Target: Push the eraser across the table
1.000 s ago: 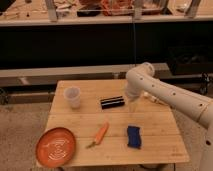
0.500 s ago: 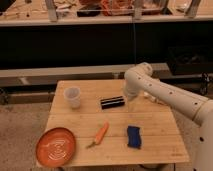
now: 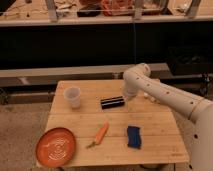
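White arm near the right end of the eraser, middle of the frame

So the gripper (image 3: 127, 101) sits low over the table (image 3: 159, 131), just beside the right end of the black eraser (image 3: 112, 102), can't tell if it's actually touching. The arm (image 3: 165, 96) comes in from the right edge of the frame. A clear cup (image 3: 73, 97) stands left of the eraser. Lower down: an orange plate (image 3: 56, 146) at the lower-left corner, a carrot (image 3: 101, 134) in the middle, and a blue block (image 3: 133, 136) to its right.

Robot lab or workshop bay, as I view it: a cluttered workbench (image 3: 100, 15) runs behind one wooden desk (image 3: 155, 132) on a speckled floor (image 3: 20, 130). My tool (image 3: 129, 100) hangs low over the desk's far half.
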Action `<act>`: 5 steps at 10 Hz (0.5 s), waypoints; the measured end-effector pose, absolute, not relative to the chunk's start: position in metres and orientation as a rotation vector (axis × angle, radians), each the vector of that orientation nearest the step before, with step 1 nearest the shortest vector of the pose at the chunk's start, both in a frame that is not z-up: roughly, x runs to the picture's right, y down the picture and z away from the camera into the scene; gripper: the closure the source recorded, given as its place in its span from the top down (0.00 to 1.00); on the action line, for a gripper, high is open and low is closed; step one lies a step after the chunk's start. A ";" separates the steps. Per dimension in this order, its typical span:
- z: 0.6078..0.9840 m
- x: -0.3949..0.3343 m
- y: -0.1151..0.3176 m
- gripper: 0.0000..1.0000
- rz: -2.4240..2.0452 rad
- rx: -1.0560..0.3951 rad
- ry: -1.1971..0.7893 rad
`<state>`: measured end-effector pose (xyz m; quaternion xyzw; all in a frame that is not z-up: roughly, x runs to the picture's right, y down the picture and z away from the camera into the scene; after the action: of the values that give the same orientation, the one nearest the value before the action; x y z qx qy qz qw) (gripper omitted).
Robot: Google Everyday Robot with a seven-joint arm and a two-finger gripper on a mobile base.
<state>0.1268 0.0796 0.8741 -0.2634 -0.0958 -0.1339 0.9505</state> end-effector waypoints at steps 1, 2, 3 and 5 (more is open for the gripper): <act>0.876 0.129 0.079 0.80 -0.270 -0.536 -0.193; 0.879 0.129 0.079 0.79 -0.269 -0.537 -0.192; 0.881 0.128 0.078 0.70 -0.270 -0.539 -0.192; 0.883 0.127 0.077 0.58 -0.272 -0.541 -0.192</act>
<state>0.1266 0.0775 0.8835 -0.2660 -0.0944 -0.1339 0.9500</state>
